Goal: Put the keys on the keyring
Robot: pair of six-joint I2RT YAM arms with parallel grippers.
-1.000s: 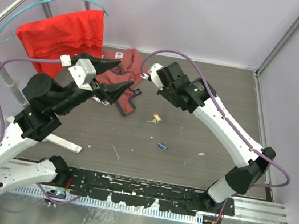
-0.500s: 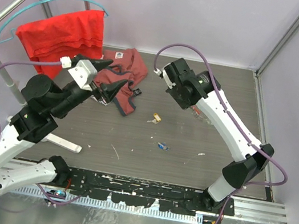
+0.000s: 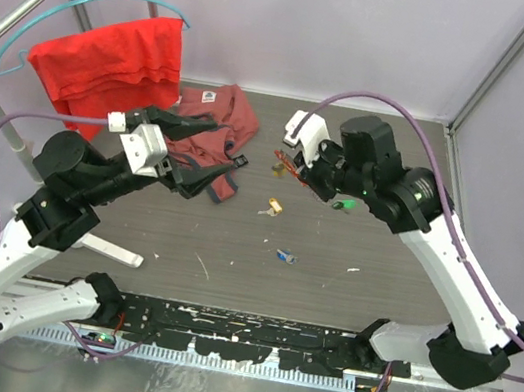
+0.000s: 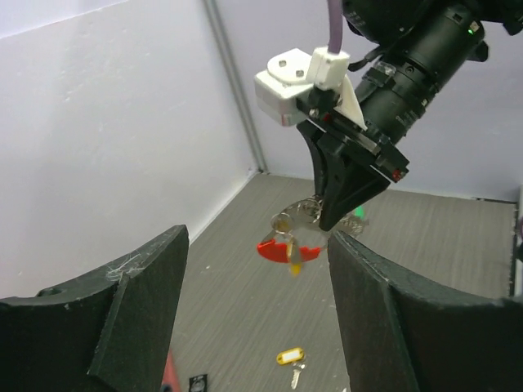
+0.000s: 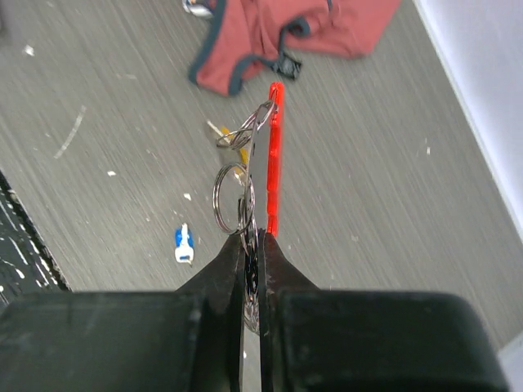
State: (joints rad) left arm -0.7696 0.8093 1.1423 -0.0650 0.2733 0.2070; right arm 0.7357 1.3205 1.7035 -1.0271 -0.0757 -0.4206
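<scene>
My right gripper point(image 3: 299, 167) is shut on the keyring point(image 5: 234, 194) and holds it in the air over the table's middle. The silvery rings and the flat red tag point(image 4: 274, 250) hang from its tips point(image 5: 252, 233), and a yellow-headed key point(image 4: 295, 259) dangles beside the tag. My left gripper point(image 3: 222, 146) stands open just left of the keyring, higher than it, and the tag shows between its wide black fingers point(image 4: 139, 302). On the table lie a yellow-tagged key point(image 3: 273, 205) and a blue-headed key point(image 3: 284, 255). A green-headed key point(image 3: 345, 206) shows under the right wrist.
A maroon garment point(image 3: 217, 119) lies crumpled at the back of the table behind the left gripper. A red garment point(image 3: 114, 53) hangs on a blue hanger from a metal rack at the far left, whose white foot point(image 3: 110, 251) lies by the left arm.
The right arm has risen a little, turning its wrist with the keyring. The left gripper has shifted slightly toward the front and stays open.
</scene>
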